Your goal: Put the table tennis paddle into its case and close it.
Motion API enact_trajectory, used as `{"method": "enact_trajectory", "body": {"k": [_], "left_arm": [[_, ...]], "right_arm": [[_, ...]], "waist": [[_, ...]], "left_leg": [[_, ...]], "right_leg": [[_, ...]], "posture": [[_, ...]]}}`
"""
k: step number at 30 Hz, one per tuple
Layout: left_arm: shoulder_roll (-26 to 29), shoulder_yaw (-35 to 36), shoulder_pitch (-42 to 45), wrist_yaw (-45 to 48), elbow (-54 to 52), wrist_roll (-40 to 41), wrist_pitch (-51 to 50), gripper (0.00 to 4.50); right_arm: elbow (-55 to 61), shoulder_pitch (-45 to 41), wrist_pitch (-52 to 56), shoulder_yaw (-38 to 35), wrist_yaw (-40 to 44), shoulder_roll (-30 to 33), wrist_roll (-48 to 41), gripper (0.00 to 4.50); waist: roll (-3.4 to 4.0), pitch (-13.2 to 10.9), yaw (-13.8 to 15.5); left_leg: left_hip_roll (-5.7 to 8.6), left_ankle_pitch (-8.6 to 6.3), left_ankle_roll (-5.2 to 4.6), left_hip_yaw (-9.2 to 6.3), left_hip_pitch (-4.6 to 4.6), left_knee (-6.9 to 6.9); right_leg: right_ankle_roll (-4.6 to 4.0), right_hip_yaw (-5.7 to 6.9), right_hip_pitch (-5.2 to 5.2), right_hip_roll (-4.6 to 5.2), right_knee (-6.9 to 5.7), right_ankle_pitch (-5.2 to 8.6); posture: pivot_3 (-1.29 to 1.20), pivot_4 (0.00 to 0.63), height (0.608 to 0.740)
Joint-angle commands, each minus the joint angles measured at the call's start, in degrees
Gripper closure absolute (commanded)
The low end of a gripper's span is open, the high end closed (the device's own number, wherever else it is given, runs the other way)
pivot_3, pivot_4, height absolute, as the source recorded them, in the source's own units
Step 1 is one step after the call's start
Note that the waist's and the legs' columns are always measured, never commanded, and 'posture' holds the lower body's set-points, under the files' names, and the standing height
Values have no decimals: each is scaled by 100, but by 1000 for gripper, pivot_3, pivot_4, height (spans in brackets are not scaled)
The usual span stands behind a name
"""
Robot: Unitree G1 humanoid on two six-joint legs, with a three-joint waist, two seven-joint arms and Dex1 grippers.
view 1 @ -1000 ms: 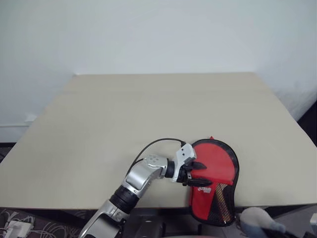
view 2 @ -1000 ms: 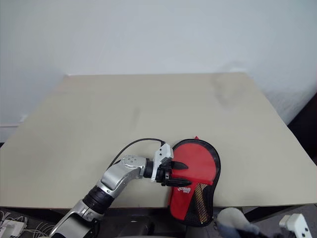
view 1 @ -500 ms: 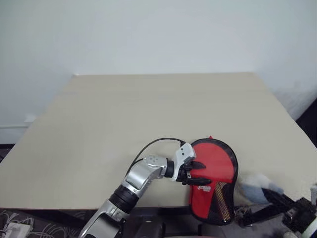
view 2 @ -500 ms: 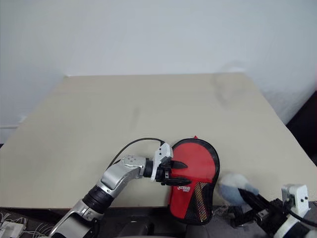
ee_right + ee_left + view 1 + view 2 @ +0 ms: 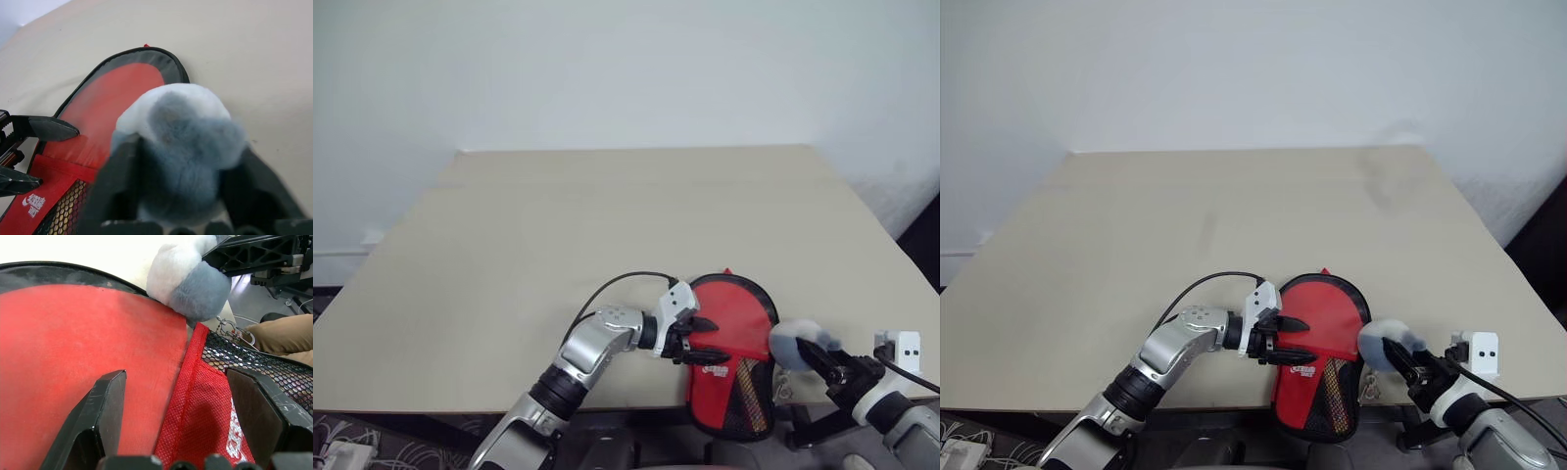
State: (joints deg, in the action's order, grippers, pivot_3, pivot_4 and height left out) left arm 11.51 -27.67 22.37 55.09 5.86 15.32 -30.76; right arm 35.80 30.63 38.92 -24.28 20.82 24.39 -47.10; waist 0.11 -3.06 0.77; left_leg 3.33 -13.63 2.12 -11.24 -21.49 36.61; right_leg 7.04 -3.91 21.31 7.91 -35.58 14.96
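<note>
The case (image 5: 710, 377) lies open at the table's front edge, its narrow end hanging over the edge. Inside it, the table tennis paddle (image 5: 744, 311) shows its red face, and its wooden handle (image 5: 751, 387) sits under the mesh panel. My left gripper (image 5: 710, 338) is open over the case's left side, one finger above the paddle's face (image 5: 73, 333) and the other above the red logo band (image 5: 210, 421). My right gripper (image 5: 1397, 355) is opening around a whitish-grey soft lump (image 5: 181, 122) just beside the case's right edge.
The beige table (image 5: 607, 225) stretches bare behind and to the left of the case. A small metal chain (image 5: 234, 330) hangs at the case's edge below the lump. A pale wall stands behind the table.
My right gripper has come forward from the table's front edge, bringing the soft lump to the case's right edge. The left arm and the case have stayed put.
</note>
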Motion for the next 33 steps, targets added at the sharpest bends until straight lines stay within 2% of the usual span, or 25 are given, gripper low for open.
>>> {"method": "enact_trajectory", "body": {"k": [1,9,12,19,23,28,33], "left_arm": [[138,38,-39,-173,358,-214,-203,1069],[104,122,8,-211,421,-210,-48,1069],[-37,375,69,-267,491,-36,85,1069],[-197,910,564,-145,820,275,104,1069],[-116,1365,933,-29,604,605,-181,1069],[441,1920,1095,230,-141,1147,-727,1069],[1606,2423,649,599,-1144,1621,-1310,1069]], "right_arm": [[-74,-16,-695,-165,27,-279,307,1160],[-136,-209,-1104,-225,-188,-720,343,1160],[-102,-274,-1220,-67,-59,-640,523,1160],[-97,-1263,-1200,-312,-453,-524,281,1160],[157,-1632,-810,-168,-263,-173,-370,1160],[201,-2239,-493,226,165,430,-717,1160],[-105,-2999,-266,330,991,841,-1526,1160]], "waist": [[2,2,0],[25,15,-2],[28,15,-3],[40,7,-21],[50,-16,-22],[31,-35,-84],[20,-54,-98]], "left_leg": [[0,0,0,0,0,0],[0,0,-1,1,1,-2],[0,1,-2,2,0,-1],[0,15,-24,2,-6,-2],[1,17,-26,-2,-15,-7],[2,18,-26,-4,-12,-35],[0,19,-26,-6,-6,-41]], "right_leg": [[0,1,0,0,-1,0],[0,-3,6,-1,-9,0],[0,-5,7,0,-9,0],[2,-4,12,-2,-14,-1],[16,-4,16,-4,-17,-10],[17,-6,21,-4,-14,-12],[16,-8,22,-6,-17,-12]], "posture": [[0,0,740],[0,0,740],[0,0,740],[0,0,740],[0,0,740],[0,0,740],[0,0,740]]}}
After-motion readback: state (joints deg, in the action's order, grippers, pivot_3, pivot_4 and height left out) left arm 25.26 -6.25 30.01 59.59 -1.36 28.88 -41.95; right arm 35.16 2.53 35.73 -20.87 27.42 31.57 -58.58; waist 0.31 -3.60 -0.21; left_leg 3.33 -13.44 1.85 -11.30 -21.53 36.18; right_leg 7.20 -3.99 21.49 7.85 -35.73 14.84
